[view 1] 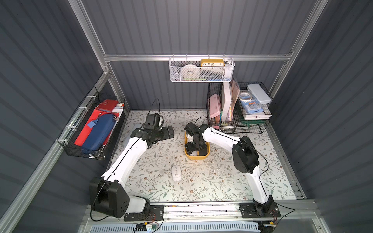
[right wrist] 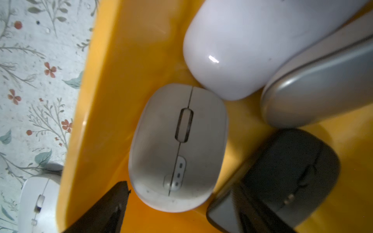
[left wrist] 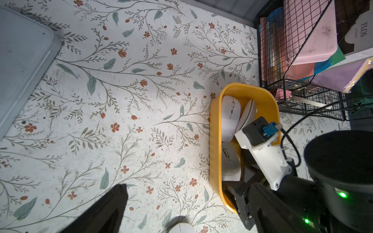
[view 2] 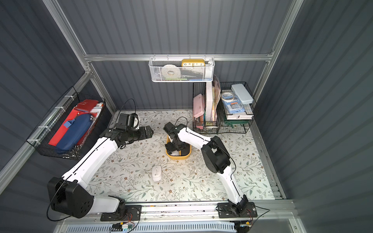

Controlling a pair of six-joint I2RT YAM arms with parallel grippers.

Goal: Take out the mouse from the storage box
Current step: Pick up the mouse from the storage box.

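Observation:
The mustard-yellow storage box (view 1: 201,157) (view 2: 182,157) (left wrist: 215,141) (right wrist: 113,96) stands mid-table and holds several mice. My right gripper (view 1: 192,147) (view 2: 173,147) (right wrist: 171,211) reaches down into it. Its jaws stand open on either side of the rear of a pale grey mouse (right wrist: 177,149), and neither finger touches it. A white mouse (right wrist: 252,44), a silver one (right wrist: 314,94) and a dark one (right wrist: 298,173) lie beside it. Another white mouse (view 1: 176,173) (view 2: 156,173) lies on the table in front of the box. My left gripper (view 1: 169,132) (view 2: 148,132) (left wrist: 177,209) hovers open and empty left of the box.
Black wire baskets (view 1: 238,113) full of stationery stand at the back right, close behind the box. A white mesh basket (view 1: 201,70) hangs on the back rail. A black wire basket (view 1: 90,131) with red and blue cases hangs on the left wall. A grey-blue lid (left wrist: 20,60) lies under my left arm.

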